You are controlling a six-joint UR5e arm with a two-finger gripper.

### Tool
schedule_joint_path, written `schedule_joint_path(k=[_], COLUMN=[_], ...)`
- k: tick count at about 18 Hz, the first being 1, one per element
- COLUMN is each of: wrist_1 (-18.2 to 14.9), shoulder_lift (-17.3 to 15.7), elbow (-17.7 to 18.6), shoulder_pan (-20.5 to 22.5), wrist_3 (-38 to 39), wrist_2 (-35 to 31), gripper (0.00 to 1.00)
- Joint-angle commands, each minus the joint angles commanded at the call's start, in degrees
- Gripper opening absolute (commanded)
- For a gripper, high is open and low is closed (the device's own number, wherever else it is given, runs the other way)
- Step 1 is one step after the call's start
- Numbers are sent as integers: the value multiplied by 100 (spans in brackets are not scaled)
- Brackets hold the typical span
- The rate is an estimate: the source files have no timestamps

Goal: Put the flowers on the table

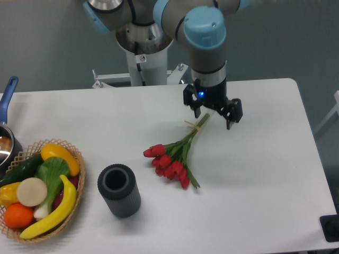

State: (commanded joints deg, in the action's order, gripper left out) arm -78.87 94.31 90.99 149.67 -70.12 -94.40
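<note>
the flowers [170, 161], a bunch of glossy red tulip heads on slim green stems bound with pale string near the cut ends, are seen lying flat on the table [254, 174], a smooth white slab with rounded corners. the heads are fanned toward the left and front, while the stems are angled up toward the gripper [214, 114]. the gripper, black and blocky with a small blue light, is spread open with nothing held between its two fingers; it is seen high above the stem ends, and they are not touched. the arm is built of grey tubes with rounded light-blue caps. to the front left of the bunch a dark, ribbed cylinder [119, 190] with an open round mouth is stood upright. at the left edge a woven wicker basket [74, 153] is filled with shiny fruit and vegetables, and behind it a pot with a blue handle [7, 95] is partly cut off.
</note>
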Motion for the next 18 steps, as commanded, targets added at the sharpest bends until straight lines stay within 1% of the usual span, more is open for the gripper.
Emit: schedule_joint_path(k=[1, 2, 3, 4, 5, 7, 9, 12, 14, 15, 18], wrist_1=[-414, -653, -734, -735, -735, -726, -796, -936, -1051, -1086, -1086], shoulder_lift=[0, -9, -44, -175, -254, -334, -395, -588, -650, -694, -747], elbow=[-211, -353, -424, -442, -451, -486, -512, -495, -468, -468, -416], shoulder_pan=[140, 281, 352, 422, 579, 931, 1116, 1573, 1810, 1899, 1917], wrist_3=[-315, -623, -817, -880, -916, -1169, -1529, -2276, -2427, -2436, -2437], wrist_2=[9, 44, 44, 105, 288, 719, 800, 1080, 1413, 1493, 1529], gripper=[100, 100, 100, 100, 100, 100, 100, 100, 100, 100, 100])
